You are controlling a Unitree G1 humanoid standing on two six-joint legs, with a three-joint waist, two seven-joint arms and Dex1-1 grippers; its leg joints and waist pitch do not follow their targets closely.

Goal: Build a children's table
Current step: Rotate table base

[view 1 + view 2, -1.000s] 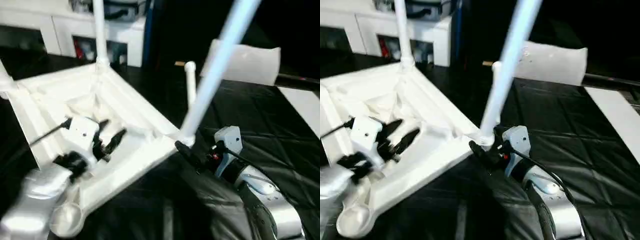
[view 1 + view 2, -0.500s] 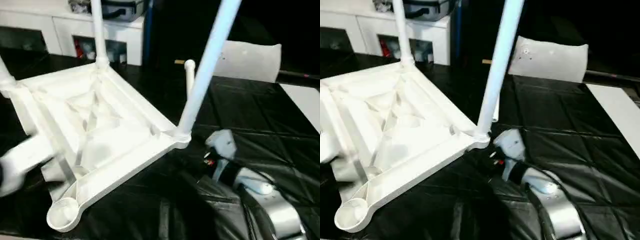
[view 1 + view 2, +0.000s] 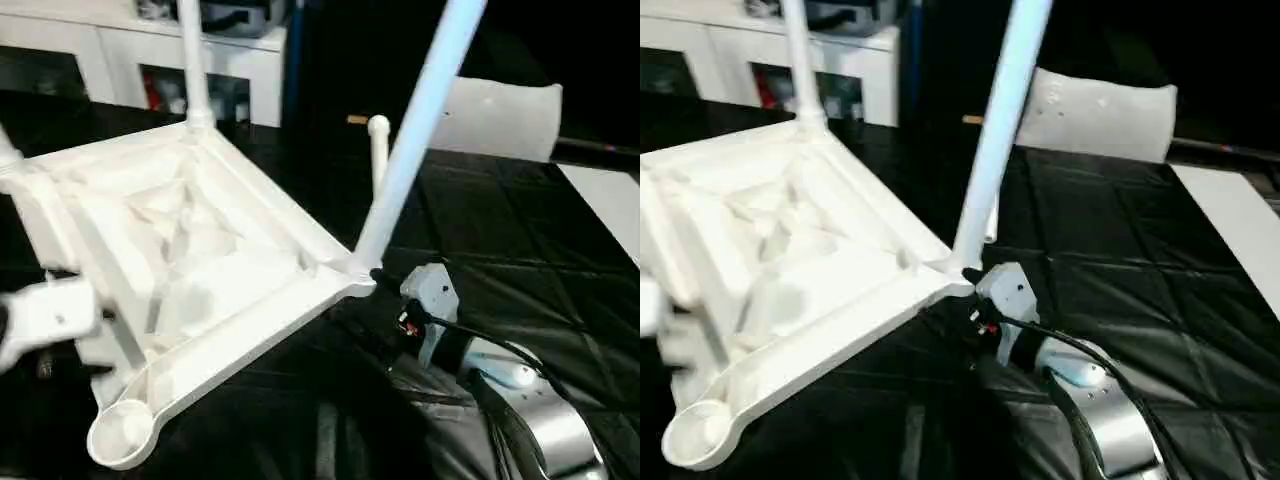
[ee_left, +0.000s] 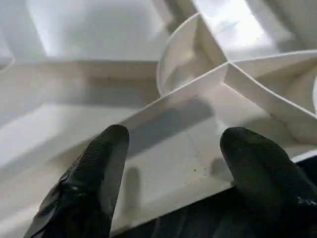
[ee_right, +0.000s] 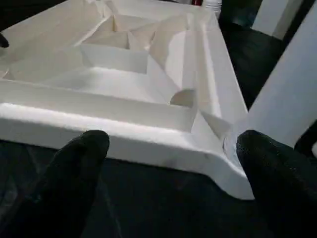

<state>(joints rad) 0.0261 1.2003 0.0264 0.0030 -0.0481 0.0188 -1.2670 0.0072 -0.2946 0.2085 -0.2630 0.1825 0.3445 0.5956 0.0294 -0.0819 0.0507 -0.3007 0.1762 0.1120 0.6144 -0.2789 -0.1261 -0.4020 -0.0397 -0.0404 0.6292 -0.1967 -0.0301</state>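
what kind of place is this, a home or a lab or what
Probably a workshop or test room, not a home: the upturned tabletop lies on a black quilted cover, a white cabinet stands behind, and a white slab leans nearby.

The long white tapered round leg [image 3: 415, 140] in the near-right corner socket runs off the top edge (its tip unseen). The left arm's white wrist housing [image 3: 45, 315] is blurred.
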